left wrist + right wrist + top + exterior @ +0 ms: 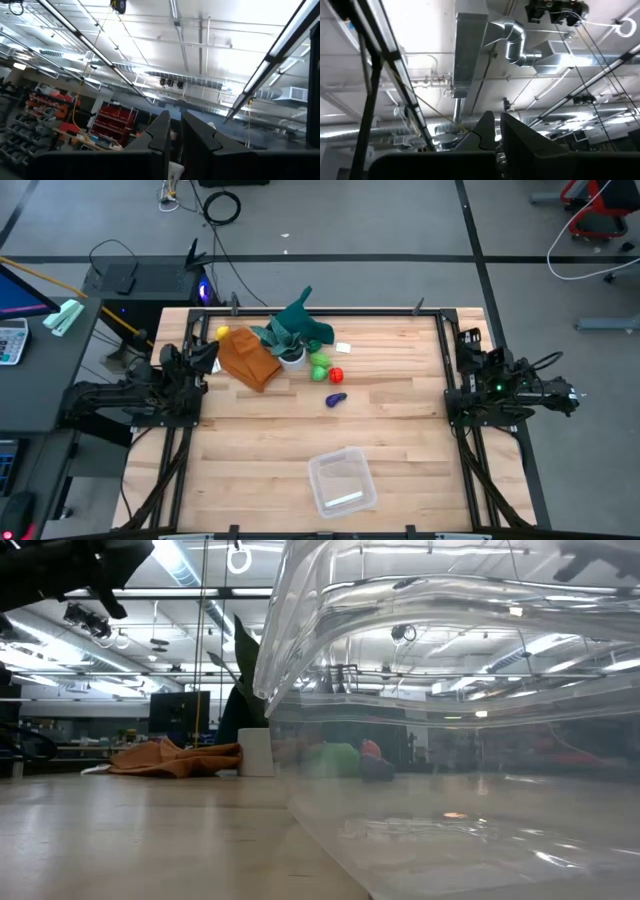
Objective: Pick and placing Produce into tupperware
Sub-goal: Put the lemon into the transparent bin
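Here, left claw point(172, 137) slightly apart, holding nothing, right claw point(497, 132) together, empty, both pointing upward.

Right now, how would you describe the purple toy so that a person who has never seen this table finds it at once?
Start at the white pot with teal leaves near the far middle of the wooden table. Toward the near edge sit two green toys and a red one. The purple toy lies alone just past them, nearest the clear tupperware, the only dark, elongated piece.

Orange-brown cloth point(248, 361) upper left of centre in the high view, white pot of teal leaves point(292, 357) touching it, wooden table point(400, 410) beneath
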You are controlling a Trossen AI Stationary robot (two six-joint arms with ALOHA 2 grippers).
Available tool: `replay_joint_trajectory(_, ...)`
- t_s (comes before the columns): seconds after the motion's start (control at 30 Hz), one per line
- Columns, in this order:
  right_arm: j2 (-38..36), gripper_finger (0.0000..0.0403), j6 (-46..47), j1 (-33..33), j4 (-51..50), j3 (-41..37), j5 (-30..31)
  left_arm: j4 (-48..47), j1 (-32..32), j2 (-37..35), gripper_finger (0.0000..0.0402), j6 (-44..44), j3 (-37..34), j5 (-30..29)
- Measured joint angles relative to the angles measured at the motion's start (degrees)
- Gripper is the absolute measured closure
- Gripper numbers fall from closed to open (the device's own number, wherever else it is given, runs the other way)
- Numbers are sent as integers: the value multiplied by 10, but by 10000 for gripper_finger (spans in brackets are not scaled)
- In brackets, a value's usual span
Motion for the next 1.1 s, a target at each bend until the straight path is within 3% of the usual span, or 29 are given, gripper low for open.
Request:
replay_joint_trajectory(0.13, 0, 403, 44, 0, 0, 0, 56, 4, 0, 0, 352, -1, 0, -21)
replay_joint_trajectory(0.3, 0, 403, 82, 0, 0, 0, 115, -6, 0, 0, 352, -71, 11, -145)
replay_joint_trajectory(0.47, 11, 403, 82, 0, -5, 25, 133, -63, 0, 0, 338, -46, 63, -148)
replay_joint_trajectory(0.7, 84, 403, 41, 0, -33, 101, 162, -281, 19, 13, 321, -63, 191, -161)
replay_joint_trajectory(0.93, 185, 403, 28, 0, -117, 202, 239, -372, 64, 75, 326, -46, 300, -178)
replay_joint_trajectory(1.1, 235, 403, 30, -1, -210, 278, 248, -451, 91, 140, 333, -72, 368, -178)
